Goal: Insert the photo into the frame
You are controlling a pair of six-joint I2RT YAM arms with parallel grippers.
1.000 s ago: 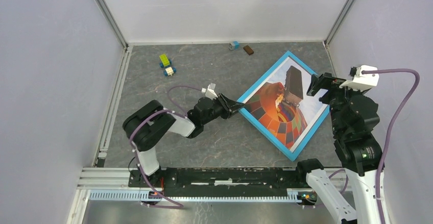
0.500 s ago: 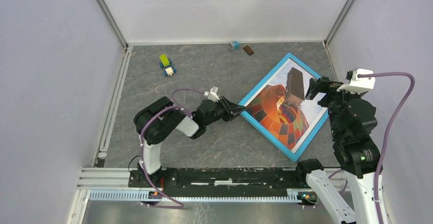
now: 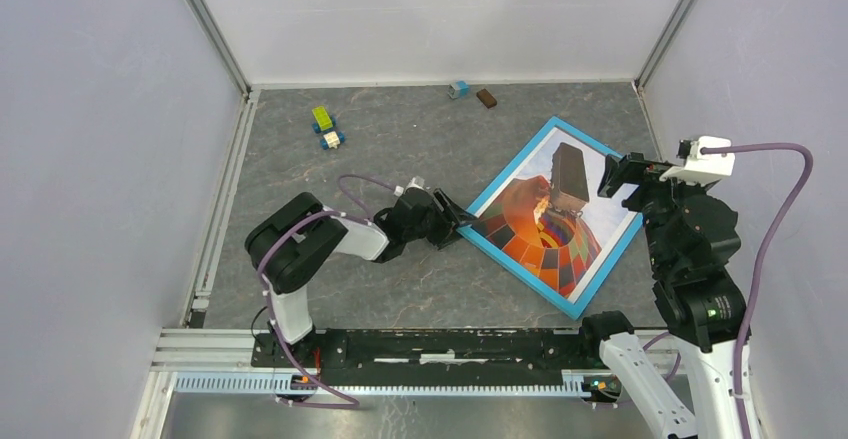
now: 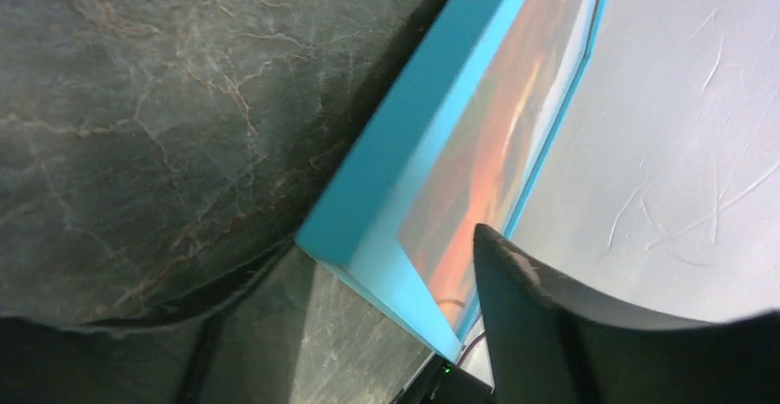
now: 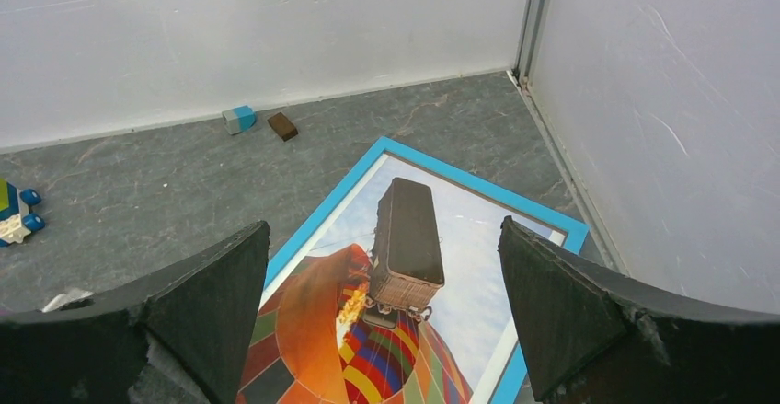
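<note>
Top external: rectangular blue frame (image 3: 510,164) holds photo (image 3: 540,231); right end effector (image 3: 613,175) spread, left end effector (image 3: 455,217) unclear.

Grey marbled floor (image 3: 400,149), plain white walls (image 3: 440,19)

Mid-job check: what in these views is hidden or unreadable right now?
- Whether the left hand holds the frame corner: tiny in the top view; the left wrist view shows both fingers, but not clearly whether they touch it.
- Frame's near corner: cut off by the bottom edge and the right hand's fingers in the right wrist view.
- Frame's back: faces down, unseen in every view.
</note>
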